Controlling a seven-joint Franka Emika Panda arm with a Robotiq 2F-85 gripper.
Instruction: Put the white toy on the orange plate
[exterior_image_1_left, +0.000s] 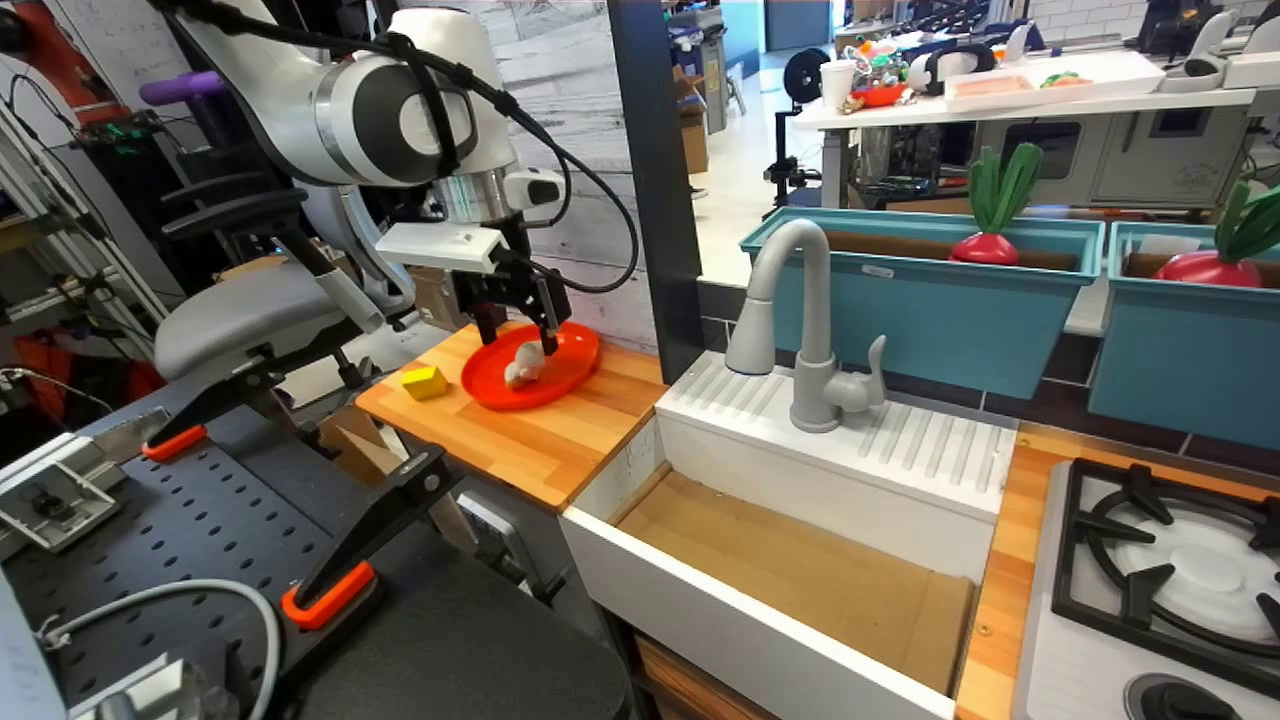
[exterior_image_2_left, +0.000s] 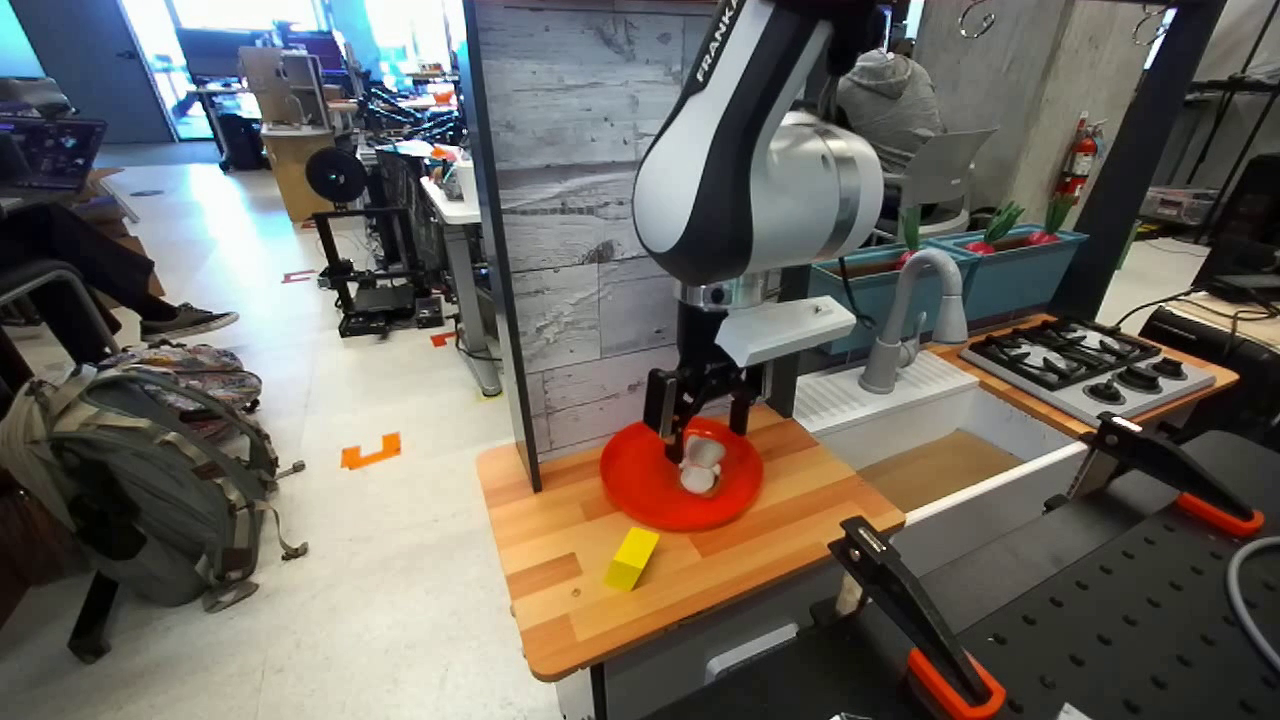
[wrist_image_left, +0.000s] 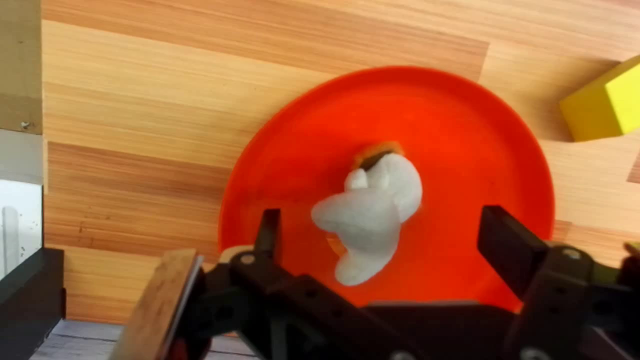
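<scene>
**White toy (exterior_image_1_left: 524, 366) seen on orange plate (exterior_image_1_left: 573, 366)**

In an exterior view, a yellow block (exterior_image_1_left: 424, 383) is set at left on a wooden counter (exterior_image_1_left: 540, 445). To its right the plate is placed, with the toy lying inside its rim. The gripper (exterior_image_1_left: 519, 343) is held above, its fingers (wrist_image_left: 510, 250) parted wide at either side of the toy. Farther right, a sink (exterior_image_1_left: 700, 620), a faucet (exterior_image_1_left: 817, 310) and a stove (exterior_image_1_left: 1095, 650) are seen.

In an exterior view, looking obliquely down toward the gooseneck faucet (exterior_image_1_left: 815, 310) from in front of the apron-front sink (exterior_image_1_left: 700, 625). In an exterior view, facing the plank-patterned panel (exterior_image_2_left: 590, 200) across the wooden countertop (exterior_image_2_left: 570, 615). In the wrist view, looking steeply down, close above the orange plate (wrist_image_left: 465, 135), also shown, farther off, in both exterior views.
</scene>
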